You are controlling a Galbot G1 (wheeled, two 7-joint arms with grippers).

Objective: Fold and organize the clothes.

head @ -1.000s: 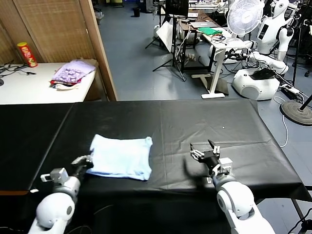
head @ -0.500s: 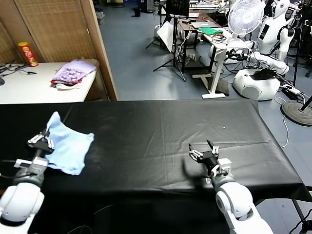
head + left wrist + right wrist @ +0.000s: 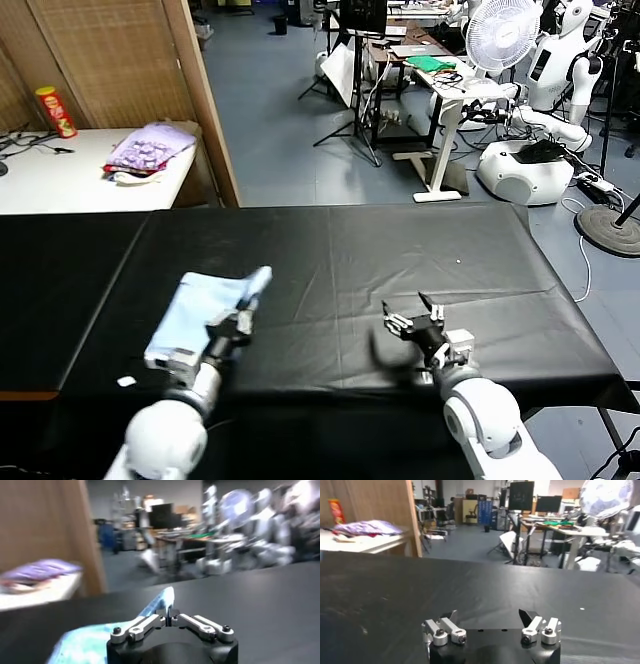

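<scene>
The pale blue T-shirt (image 3: 198,302) lies folded into a broad rectangle on the black table (image 3: 330,250), left of the middle. One corner of it (image 3: 262,275) is lifted toward the centre. My left gripper (image 3: 242,320) sits at the shirt's near right edge, and the left wrist view shows its fingers (image 3: 169,616) together with a pointed fold of the blue cloth (image 3: 166,598) rising from between them. More of the shirt (image 3: 82,641) trails off beside it. My right gripper (image 3: 414,323) hovers open over bare tablecloth right of centre, and nothing lies between its fingertips (image 3: 490,615).
A white side table (image 3: 60,180) at the back left carries a purple-and-red heap of cloth (image 3: 150,148) and a red can (image 3: 55,110). A wooden post (image 3: 205,100) stands behind the table. A small white tag (image 3: 126,380) lies near the front left edge.
My left gripper swung from the far left back toward the centre, carrying the whole shirt along with it. The right gripper barely moved.
</scene>
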